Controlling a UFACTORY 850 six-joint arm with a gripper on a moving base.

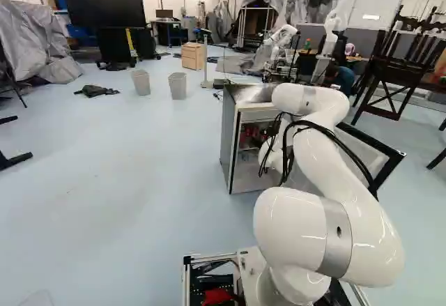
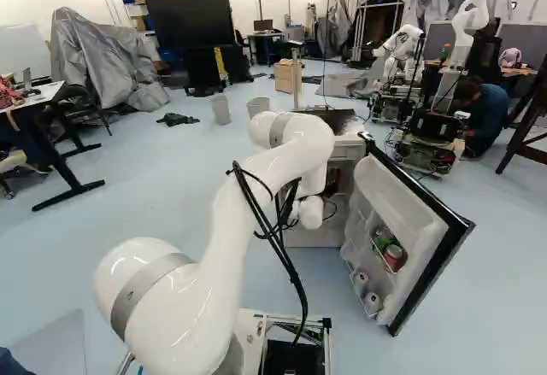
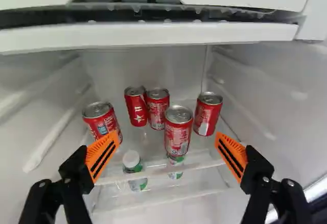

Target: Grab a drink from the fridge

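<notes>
"Reaching into the fridge (image 1: 226, 139), by the look of it. How far along is that?"

"About halfway, I'd judge. The door (image 2: 389, 208) stands swung open, and the end effector (image 3: 165, 138) faces the drinks, its fingers spread wide with nothing pinched between them."

"And the drinks?"

"Five red cans (image 3: 207, 114) stand on the shelf (image 3: 153, 174). The nearest can (image 3: 179, 134) is by the shelf's front edge, ahead of the gap between the fingers and touching neither. (A white-capped bottle (image 3: 132, 162) shows lower down, on what I can't tell.)"

"So what's left?"

"The grabbing itself: easing in around one drink, closing on it, then bringing it out without knocking its neighbours. That front can seems the likeliest pick, but no drink is held."
</notes>
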